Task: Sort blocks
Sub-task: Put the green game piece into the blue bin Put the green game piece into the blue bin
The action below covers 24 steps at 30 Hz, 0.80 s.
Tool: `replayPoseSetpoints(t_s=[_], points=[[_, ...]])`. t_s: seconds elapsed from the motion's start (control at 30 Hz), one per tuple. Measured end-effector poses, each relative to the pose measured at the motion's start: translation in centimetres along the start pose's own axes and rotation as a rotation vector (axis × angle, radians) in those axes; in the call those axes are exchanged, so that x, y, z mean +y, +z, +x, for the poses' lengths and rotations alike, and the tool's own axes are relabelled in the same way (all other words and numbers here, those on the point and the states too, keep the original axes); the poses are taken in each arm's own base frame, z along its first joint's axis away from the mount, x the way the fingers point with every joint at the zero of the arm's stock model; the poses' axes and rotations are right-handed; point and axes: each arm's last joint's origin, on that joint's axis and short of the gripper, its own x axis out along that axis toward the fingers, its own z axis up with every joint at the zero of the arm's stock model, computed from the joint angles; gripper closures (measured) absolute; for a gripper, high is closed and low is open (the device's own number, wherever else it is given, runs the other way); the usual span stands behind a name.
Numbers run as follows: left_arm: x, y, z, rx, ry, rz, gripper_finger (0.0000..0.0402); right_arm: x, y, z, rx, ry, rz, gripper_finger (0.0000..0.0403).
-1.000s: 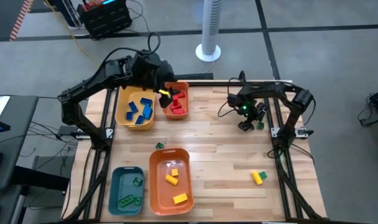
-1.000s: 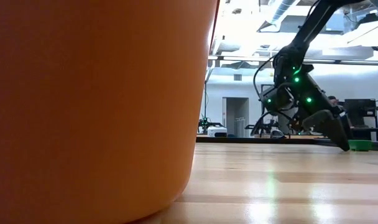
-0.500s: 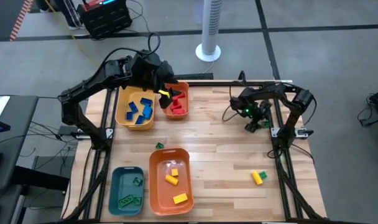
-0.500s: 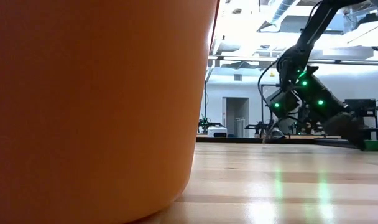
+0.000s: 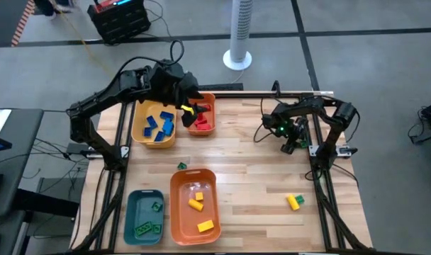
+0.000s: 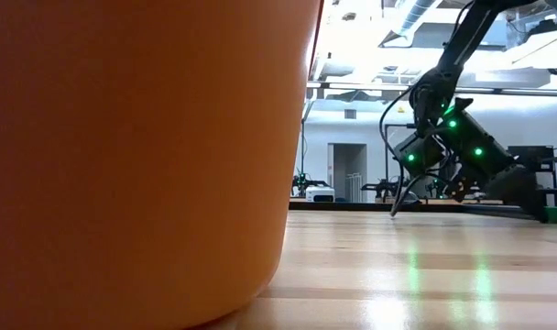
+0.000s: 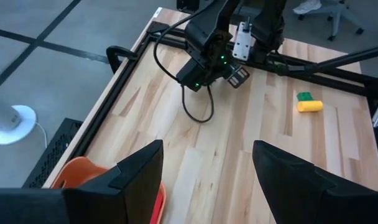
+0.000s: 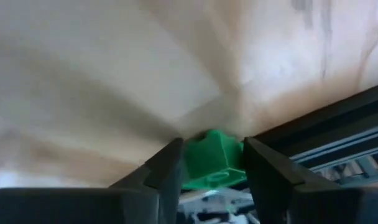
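So in the last second my right hand (image 8: 207, 163) slid out to the table's (image 5: 258, 177) far right edge and pinched in around a green block (image 8: 212, 160), which now sits snug between its fingers, so that one's basically grabbed and next stop is the teal bin (image 5: 143, 215). Left hand (image 7: 207, 165) hangs part open and empty over the red-block bin (image 5: 200, 115). Low view is mostly blocked by an orange bin (image 6: 141, 156), and from the high view I can just make out the block.

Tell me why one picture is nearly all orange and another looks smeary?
In the low view the orange bin sits right against the lens, out of focus, and the bright room behind washes out. In the right wrist view the wooden table is blurred, while the green block between the right end effector's fingers looks fairly sharp.
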Motion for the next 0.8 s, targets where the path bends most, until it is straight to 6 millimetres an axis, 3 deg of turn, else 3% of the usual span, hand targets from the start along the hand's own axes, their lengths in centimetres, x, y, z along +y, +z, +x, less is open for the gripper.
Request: replayPoseSetpoints(t_s=[0.43, 0.8], points=[[0.0, 0.1, 0.1, -0.013, -0.003, 0.029, 0.016, 1.3, -1.0, -1.3, 0.043, -0.036, -0.129, 0.0112], [0.0, -0.1, -0.3, 0.009, -0.007, 0.031, 0.016, 3.3, -1.8, -1.9, 0.084, -0.018, -0.161, 0.0099]])
